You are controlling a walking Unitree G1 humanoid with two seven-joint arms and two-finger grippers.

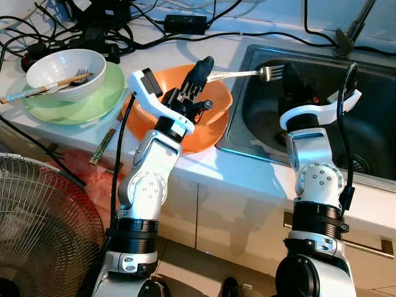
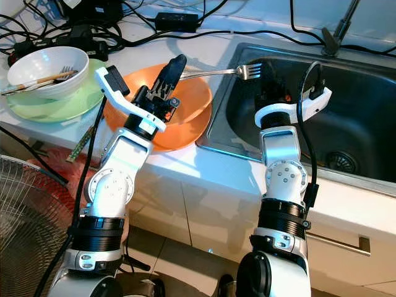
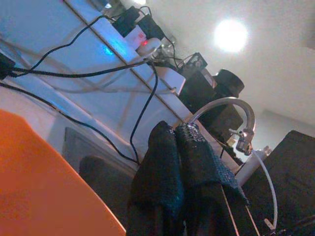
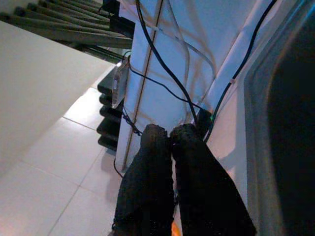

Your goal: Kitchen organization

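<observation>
A: What holds what?

B: A white bowl (image 1: 65, 73) sits on a green plate (image 1: 93, 99), chopsticks (image 1: 43, 88) and cutlery inside. Under the left gripper (image 1: 203, 67) lies a glossy orange bowl (image 1: 210, 127).

A: The fork (image 1: 247, 74)?

B: Shiny metal, level. The left gripper is clamped on its handle; the tines reach past it over the steel sink (image 1: 365, 117).

A: The right gripper (image 2: 272, 80)?

B: Above the sink just beyond the tines, fingers pressed together, holding nothing.

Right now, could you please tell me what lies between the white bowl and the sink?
The orange bowl sits on the counter between the white bowl and the sink, with the left pincer holding a fork above it, in both eye views.
</observation>
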